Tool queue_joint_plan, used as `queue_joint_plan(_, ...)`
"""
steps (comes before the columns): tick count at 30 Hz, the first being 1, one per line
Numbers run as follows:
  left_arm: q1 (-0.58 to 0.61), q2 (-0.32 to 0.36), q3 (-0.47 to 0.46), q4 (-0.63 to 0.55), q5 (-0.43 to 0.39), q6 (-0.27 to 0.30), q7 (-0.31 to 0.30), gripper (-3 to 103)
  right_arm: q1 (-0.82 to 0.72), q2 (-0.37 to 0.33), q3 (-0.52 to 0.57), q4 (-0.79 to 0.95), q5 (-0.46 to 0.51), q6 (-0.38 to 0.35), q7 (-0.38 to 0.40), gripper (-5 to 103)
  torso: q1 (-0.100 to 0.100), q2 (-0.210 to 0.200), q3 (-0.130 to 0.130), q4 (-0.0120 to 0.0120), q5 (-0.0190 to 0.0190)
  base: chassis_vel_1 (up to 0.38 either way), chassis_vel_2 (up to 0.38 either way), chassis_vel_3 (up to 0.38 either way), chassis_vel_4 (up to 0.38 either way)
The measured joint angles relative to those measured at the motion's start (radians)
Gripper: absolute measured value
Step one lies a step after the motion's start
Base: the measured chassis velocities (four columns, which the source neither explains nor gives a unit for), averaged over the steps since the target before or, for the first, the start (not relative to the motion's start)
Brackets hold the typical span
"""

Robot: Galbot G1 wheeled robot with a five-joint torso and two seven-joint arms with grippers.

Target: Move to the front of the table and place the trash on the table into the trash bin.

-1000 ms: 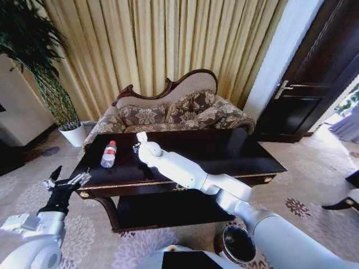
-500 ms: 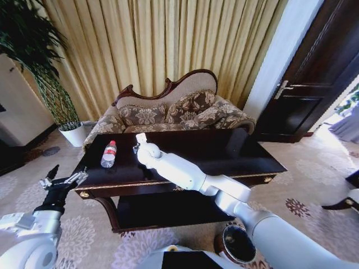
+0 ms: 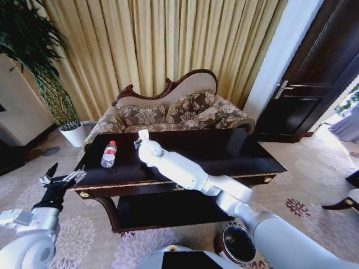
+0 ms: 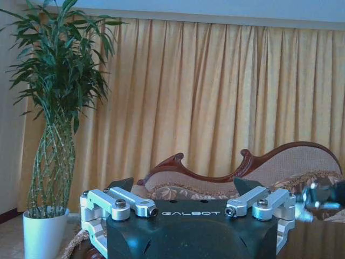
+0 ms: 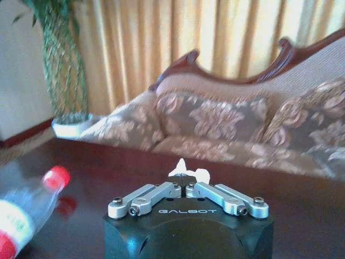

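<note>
On the dark glossy table [image 3: 224, 152] a clear water bottle with a red cap [image 3: 109, 154] lies on its side near the left end. My right gripper [image 3: 139, 142] reaches across the tabletop, just right of the bottle, and is shut on a white crumpled paper wad [image 3: 143, 134]. In the right wrist view the closed gripper [image 5: 184, 179] pinches the wad [image 5: 181, 165], with the bottle [image 5: 27, 218] off to one side. My left gripper [image 3: 59, 180] hangs open beside the table's front left corner, nothing in it [image 4: 183, 186]. The dark trash bin [image 3: 238, 245] stands on the carpet below my right arm.
A patterned sofa [image 3: 179, 112] stands behind the table in front of gold curtains. A tall plant in a white pot [image 3: 73, 134] is at the back left. A dark door [image 3: 314, 84] is at the right. Patterned carpet surrounds the table.
My left gripper has drifted a little to the left, away from the table corner. The right gripper with the paper wad has shifted slightly up and right.
</note>
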Motion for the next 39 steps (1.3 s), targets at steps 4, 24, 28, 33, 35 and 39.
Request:
queue_joint_plan(4,-0.008,0.012,0.007,0.011,-0.002,-0.001,0.002,100,0.006,-0.027,0.017,0.027,-0.005,0.008,0.015,0,0.000,0.000,0.000,0.0000,0.0000,0.000,0.000,0.000,0.000)
queue_joint_plan(24,-0.057,0.101,0.064,0.058,-0.043,0.000,0.025,100,-0.102,-0.460,0.221,0.173,-0.146,0.214,-0.254,0,0.000,0.000,0.000,-0.0002,0.0004,0.000,0.000,0.000,0.000)
queue_joint_plan(28,-0.066,0.114,0.079,0.068,-0.045,0.000,0.033,100,-0.151,-0.508,0.255,0.195,-0.169,0.255,-0.305,0,0.000,0.000,0.000,0.0000,0.0002,0.000,0.000,0.000,0.000)
queue_joint_plan(33,-0.087,0.146,0.111,0.089,-0.062,0.000,0.053,100,-0.308,-0.625,0.359,0.248,-0.215,0.328,-0.442,0,0.000,0.000,0.000,-0.0003,0.0002,0.000,0.000,0.000,0.000)
queue_joint_plan(35,-0.091,0.151,0.117,0.092,-0.064,0.000,0.053,100,-0.342,-0.648,0.385,0.260,-0.216,0.335,-0.475,0,0.000,0.000,0.000,-0.0006,0.0004,0.000,0.000,0.000,0.000)
queue_joint_plan(39,-0.109,0.166,0.138,0.098,-0.069,0.003,0.053,100,-0.464,-0.750,0.492,0.318,-0.197,0.368,-0.585,0,0.000,0.000,0.000,-0.0005,0.0003,0.000,0.000,0.000,0.000)
